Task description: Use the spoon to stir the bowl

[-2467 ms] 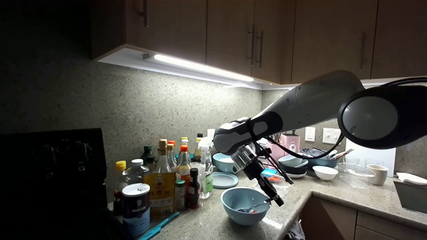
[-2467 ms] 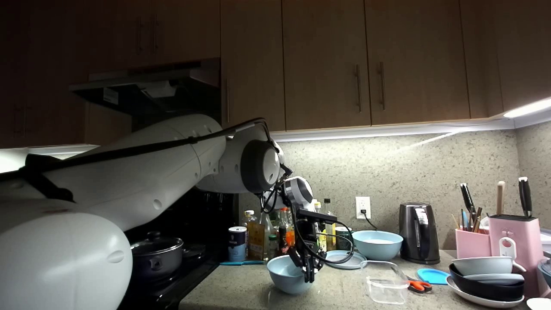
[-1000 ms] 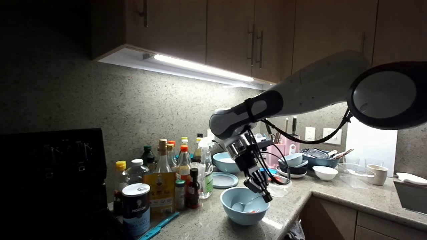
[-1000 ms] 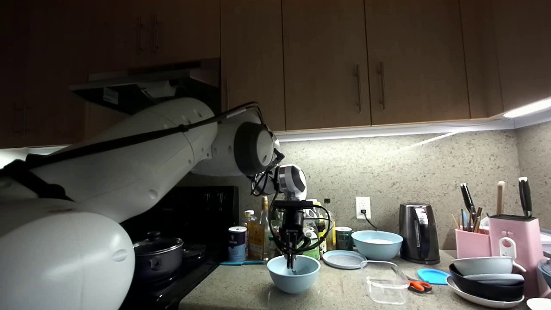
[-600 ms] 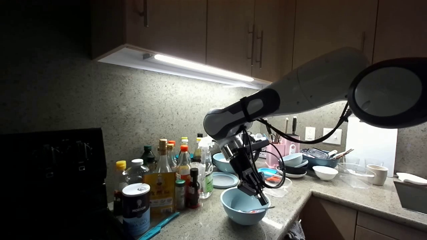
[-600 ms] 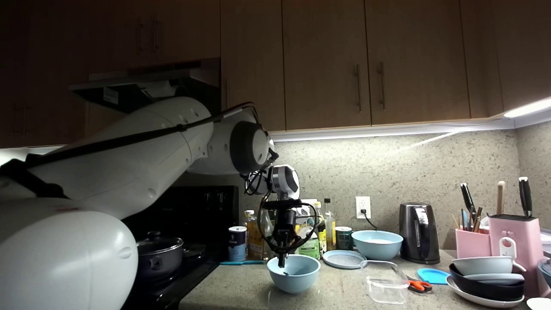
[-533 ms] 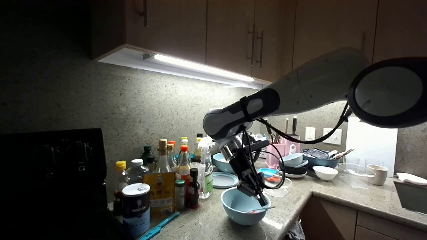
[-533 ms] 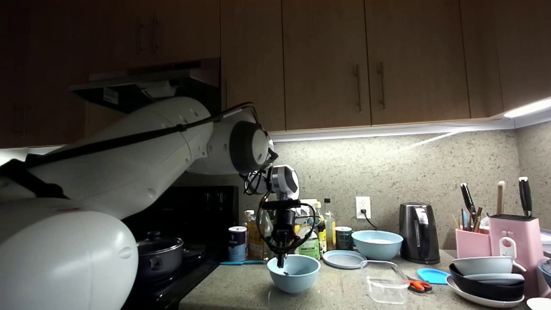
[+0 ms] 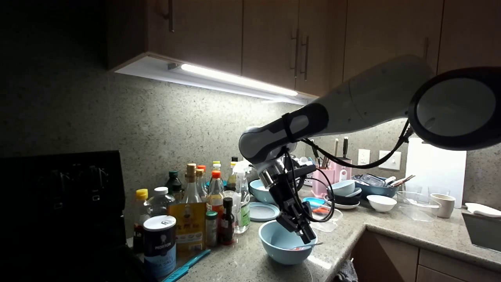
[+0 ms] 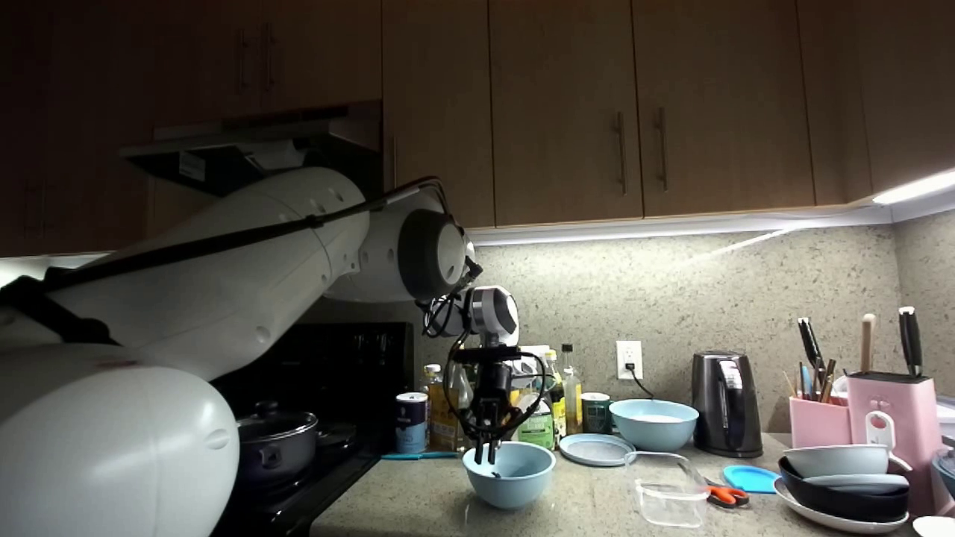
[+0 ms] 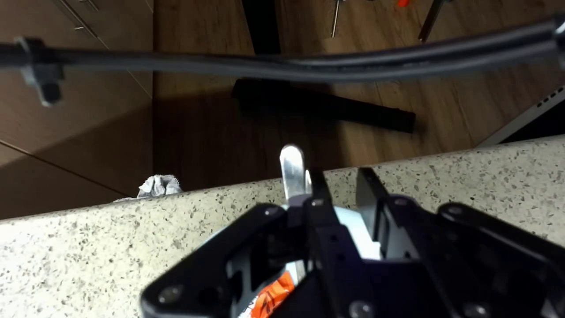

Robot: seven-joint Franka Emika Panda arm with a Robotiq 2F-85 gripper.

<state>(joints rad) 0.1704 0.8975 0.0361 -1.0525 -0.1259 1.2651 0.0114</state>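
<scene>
The 2 jaws of the black gripper stand a bit apart, holding nothing. Beside them, the shiny metal spoon leans in the round light blue bowl. Grabbing the spoon seems the step; next, shift over and pinch.

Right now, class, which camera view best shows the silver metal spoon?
The wrist view: the silver metal spoon looks largest there, though partly hidden. In an exterior view, its handle sticks out of the light blue round bowl; in an exterior view, a dark bit inside may be it.
</scene>
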